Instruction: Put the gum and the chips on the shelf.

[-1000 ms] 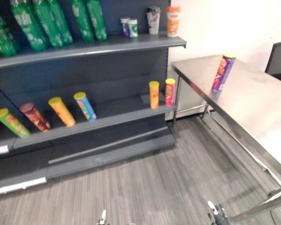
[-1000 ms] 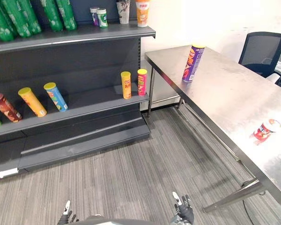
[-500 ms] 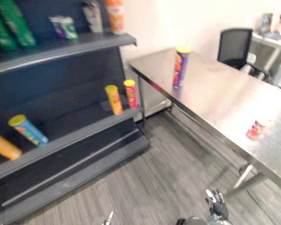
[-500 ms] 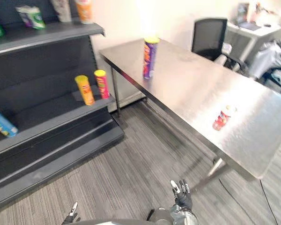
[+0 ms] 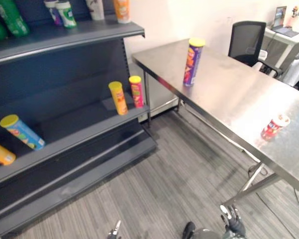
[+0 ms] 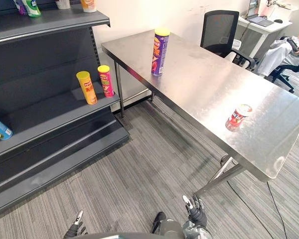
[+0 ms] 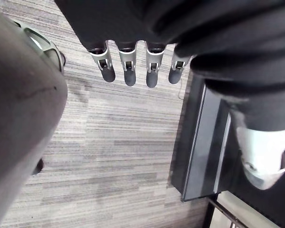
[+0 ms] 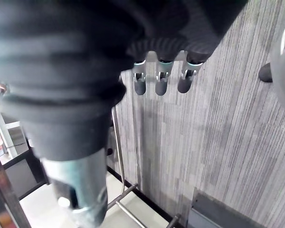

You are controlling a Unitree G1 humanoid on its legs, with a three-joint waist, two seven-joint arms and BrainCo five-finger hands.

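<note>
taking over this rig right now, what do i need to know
Left hand: open, empty, hanging low over the floor.
Right hand: open, empty, also low.
Purple chips can: upright on the steel table, at the end nearest the shelf.
Gum container, red and white: on the table by its near edge, apart from the can.
Done: nothing; neither item is picked up.
Left: fetch both and set them on the shelf, which already holds other cans.
</note>
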